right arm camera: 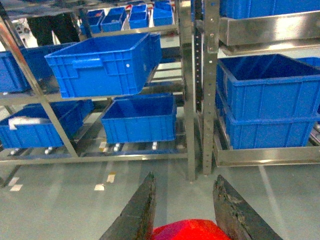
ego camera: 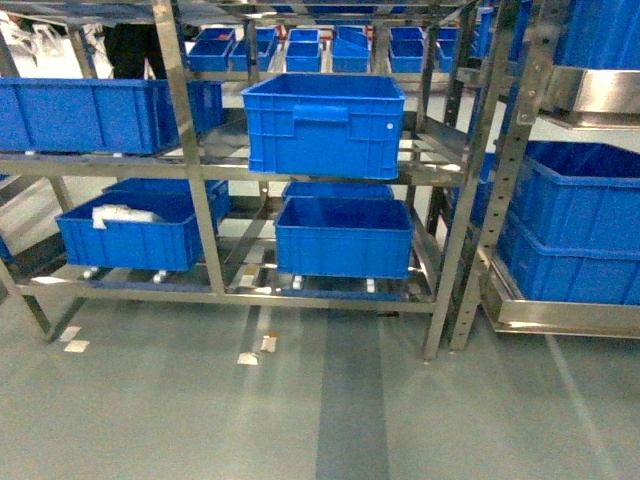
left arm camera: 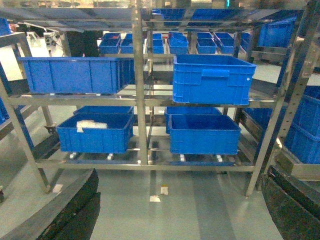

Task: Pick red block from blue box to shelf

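Right wrist view: our right end effector [right arm camera: 182, 210] grips the red block [right arm camera: 186, 231].
We face the shelf [ego camera: 190, 150]; our left end effector's [left arm camera: 180, 210] fingers are spread wide.

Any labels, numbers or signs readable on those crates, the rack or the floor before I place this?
None readable.
Dark blue crates: no print visible, only a small white dot.
Shelf: bare steel.
Floor tape pieces: blank or too blurred to tell.
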